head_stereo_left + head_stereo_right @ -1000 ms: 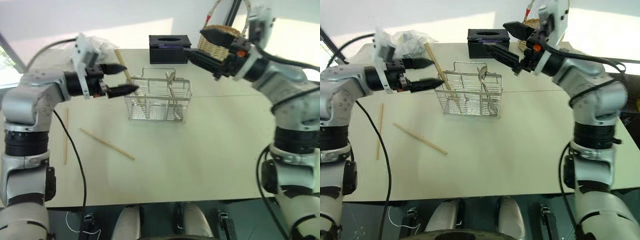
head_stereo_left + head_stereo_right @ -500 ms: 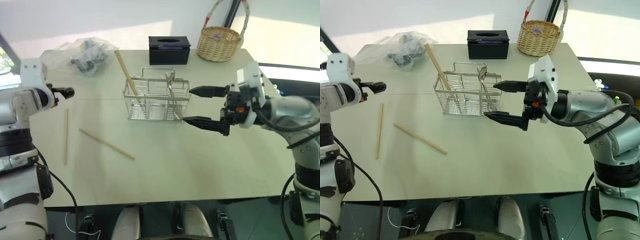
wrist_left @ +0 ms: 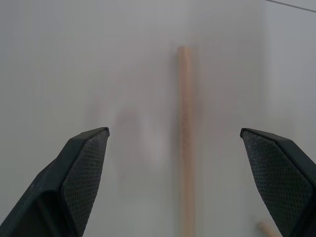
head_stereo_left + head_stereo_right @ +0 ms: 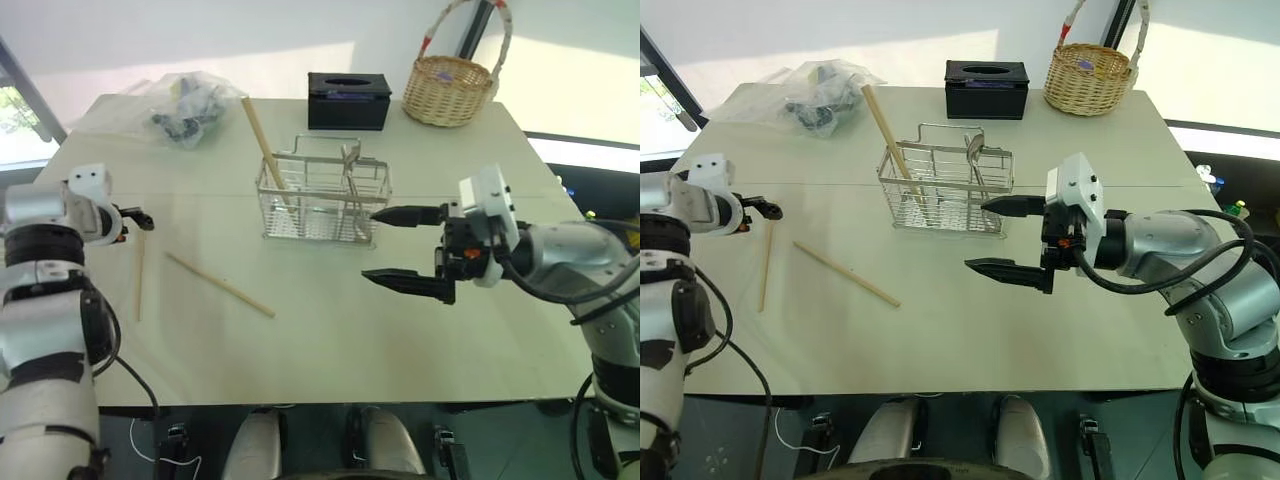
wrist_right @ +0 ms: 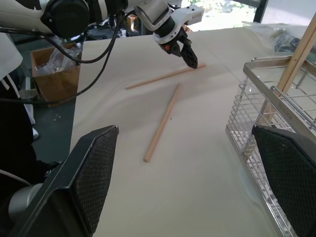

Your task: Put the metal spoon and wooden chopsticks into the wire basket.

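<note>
Worktop (image 4: 330,330): smooth, pale, matt. Wire basket (image 4: 322,198), shiny grid, stands just beyond the right claw (image 4: 400,250), which is spread wide and empty; it already holds the metal spoon (image 4: 347,160) and one leaning stick. Two wooden chopsticks (image 4: 218,285) lie loose. Left claw (image 3: 180,177), released, straddles one thin round stick; recommend lowering squarely and pinching mid-length.

You have bare table (image 4: 330,350) all around the two loose chopsticks (image 4: 218,285); only the wire basket (image 4: 322,200) stands close behind them.
</note>
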Action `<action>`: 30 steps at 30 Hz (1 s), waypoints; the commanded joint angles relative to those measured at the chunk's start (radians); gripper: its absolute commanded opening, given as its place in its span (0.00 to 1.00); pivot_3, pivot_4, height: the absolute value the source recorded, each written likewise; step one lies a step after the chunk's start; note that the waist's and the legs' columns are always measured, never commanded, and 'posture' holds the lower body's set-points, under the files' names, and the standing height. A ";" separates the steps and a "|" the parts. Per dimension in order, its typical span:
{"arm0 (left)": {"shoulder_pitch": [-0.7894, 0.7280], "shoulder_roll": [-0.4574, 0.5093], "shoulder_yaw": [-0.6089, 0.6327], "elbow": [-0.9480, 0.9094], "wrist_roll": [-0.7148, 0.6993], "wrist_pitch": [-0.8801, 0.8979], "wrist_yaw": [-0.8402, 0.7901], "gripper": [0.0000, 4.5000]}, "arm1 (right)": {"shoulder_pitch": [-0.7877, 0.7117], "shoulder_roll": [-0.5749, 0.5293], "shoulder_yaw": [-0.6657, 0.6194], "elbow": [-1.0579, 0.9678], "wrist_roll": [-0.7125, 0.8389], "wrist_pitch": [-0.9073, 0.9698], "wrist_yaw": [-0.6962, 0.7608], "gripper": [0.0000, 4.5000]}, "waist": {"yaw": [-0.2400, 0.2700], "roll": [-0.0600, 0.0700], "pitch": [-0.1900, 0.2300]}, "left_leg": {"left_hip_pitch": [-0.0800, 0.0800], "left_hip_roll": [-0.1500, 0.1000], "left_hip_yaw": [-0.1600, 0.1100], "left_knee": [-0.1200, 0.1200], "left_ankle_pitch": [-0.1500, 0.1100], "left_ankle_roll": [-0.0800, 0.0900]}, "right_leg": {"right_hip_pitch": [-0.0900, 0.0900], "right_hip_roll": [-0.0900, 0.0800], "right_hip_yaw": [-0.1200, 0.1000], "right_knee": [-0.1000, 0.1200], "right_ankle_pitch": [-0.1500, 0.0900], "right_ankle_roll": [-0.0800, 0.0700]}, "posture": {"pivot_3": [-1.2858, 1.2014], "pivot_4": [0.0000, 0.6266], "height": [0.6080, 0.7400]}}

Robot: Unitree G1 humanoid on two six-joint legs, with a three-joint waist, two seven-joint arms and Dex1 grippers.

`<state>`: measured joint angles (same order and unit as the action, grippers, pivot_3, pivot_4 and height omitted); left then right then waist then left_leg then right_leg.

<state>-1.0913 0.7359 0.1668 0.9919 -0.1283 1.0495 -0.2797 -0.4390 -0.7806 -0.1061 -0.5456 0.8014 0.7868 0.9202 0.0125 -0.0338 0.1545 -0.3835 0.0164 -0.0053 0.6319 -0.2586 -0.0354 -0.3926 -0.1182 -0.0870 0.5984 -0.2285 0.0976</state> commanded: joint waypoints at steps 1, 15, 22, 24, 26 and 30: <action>-0.063 0.004 -0.020 0.092 0.032 -0.051 -0.015 1.00 | 0.002 0.006 -0.035 -0.029 0.023 -0.013 -0.030 1.00 | -0.002 0.000 0.000 | 0.000 0.000 0.000 0.000 0.000 0.000 | 0.000 0.000 0.000 0.000 0.000 0.000 | 0.52 0.24 0.74; -0.108 -0.004 0.043 0.237 0.028 -0.094 0.082 0.01 | 0.034 -0.019 -0.063 -0.037 0.045 -0.014 -0.049 1.00 | 0.000 -0.001 0.000 | -0.001 0.000 0.000 0.000 0.000 0.000 | -0.001 -0.001 0.000 0.001 0.000 0.000 | 0.52 0.24 0.74; -0.125 0.010 0.090 0.209 0.013 -0.143 0.147 0.01 | 0.033 -0.032 -0.069 -0.017 0.047 -0.017 -0.047 1.00 | 0.000 -0.001 0.000 | -0.001 0.000 0.000 0.000 0.000 0.000 | -0.001 -0.001 0.000 0.001 0.000 0.000 | 0.52 0.24 0.74; -0.148 0.019 0.127 0.169 -0.012 -0.211 0.153 0.01 | 0.031 -0.037 -0.074 -0.015 0.052 -0.014 -0.047 1.00 | 0.000 -0.002 0.000 | -0.001 0.000 0.000 0.000 0.000 0.000 | -0.001 -0.001 0.000 0.001 0.000 0.000 | 0.52 0.24 0.74; -0.165 0.028 0.136 0.103 -0.023 -0.328 0.110 0.01 | 0.029 -0.039 -0.080 -0.016 0.061 -0.005 -0.053 1.00 | 0.001 -0.004 0.001 | -0.001 0.000 0.000 0.000 0.000 0.000 | -0.001 -0.001 0.000 0.001 0.000 0.000 | 0.52 0.24 0.74; -0.149 0.029 0.168 -0.101 -0.072 -0.644 -0.030 0.01 | 0.033 -0.041 -0.087 -0.025 0.078 0.010 -0.068 1.00 | 0.001 -0.006 0.001 | -0.004 0.000 0.000 0.000 0.000 -0.001 | -0.003 -0.001 0.000 0.000 0.000 0.000 | 0.52 0.24 0.74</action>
<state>-1.2036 0.7423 0.2973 1.0194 -0.1587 0.5478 -0.2458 -0.4002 -0.8057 -0.1588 -0.5468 0.8555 0.8002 0.8592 0.0135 -0.0398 0.1555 -0.3881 0.0166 -0.0052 0.6322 -0.2582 -0.0364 -0.3960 -0.1190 -0.0874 0.5981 -0.2278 0.0978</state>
